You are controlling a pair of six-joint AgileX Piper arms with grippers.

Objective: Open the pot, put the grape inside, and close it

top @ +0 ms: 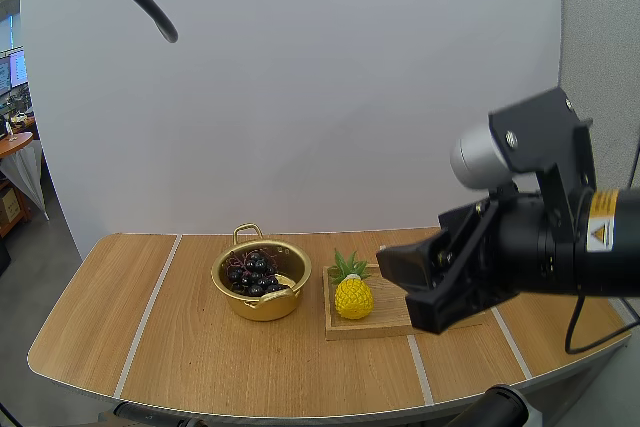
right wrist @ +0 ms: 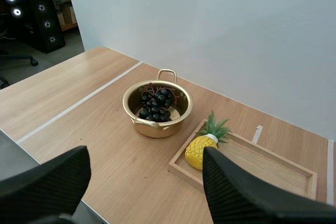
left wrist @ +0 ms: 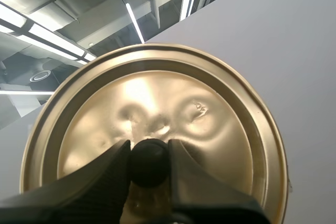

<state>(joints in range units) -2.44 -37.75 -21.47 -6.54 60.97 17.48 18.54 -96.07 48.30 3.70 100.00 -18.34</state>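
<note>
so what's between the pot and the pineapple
Just bare table and the rim of the tray; the high and right wrist views both show it.

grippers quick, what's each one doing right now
left gripper: closed, holding the lid by its knob.
right gripper: open, fingers apart, holding nothing.

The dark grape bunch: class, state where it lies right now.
In the high view the bunch of dark grapes lies inside the open gold metal pot, just left of the wooden tray holding the yellow toy pineapple.
</note>
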